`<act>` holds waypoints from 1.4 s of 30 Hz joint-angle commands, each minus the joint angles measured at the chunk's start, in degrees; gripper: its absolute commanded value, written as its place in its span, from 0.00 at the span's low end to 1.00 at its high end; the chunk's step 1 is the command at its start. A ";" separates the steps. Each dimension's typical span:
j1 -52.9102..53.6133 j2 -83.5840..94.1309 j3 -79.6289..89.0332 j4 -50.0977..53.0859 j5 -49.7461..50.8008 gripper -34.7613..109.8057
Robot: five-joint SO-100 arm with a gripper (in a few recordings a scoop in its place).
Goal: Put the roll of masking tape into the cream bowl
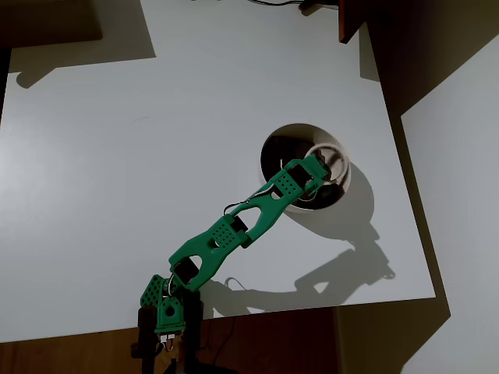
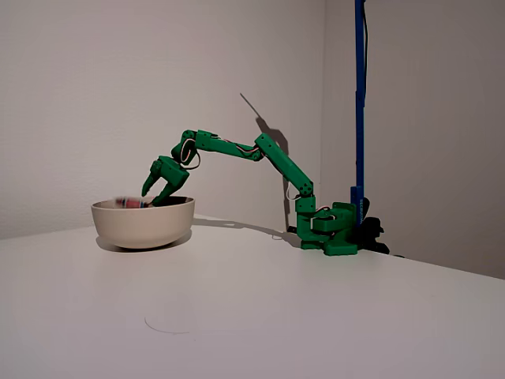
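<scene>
From the side, the cream bowl stands at left on the white table, the roll of masking tape a blur at its rim — just beside the tips of the green claw, whose fingers are spread apart. From above, the ring lies inside the bowl at the claw.
</scene>
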 commanded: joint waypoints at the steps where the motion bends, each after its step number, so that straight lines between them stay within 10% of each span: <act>1: 0.79 3.96 -1.58 0.00 0.62 0.42; 12: 1.32 5.45 -1.58 -1.93 1.58 0.18; 27: -3.60 17.84 -7.73 -0.62 4.83 0.18; 42: -31.03 34.01 -7.47 22.94 -0.44 0.18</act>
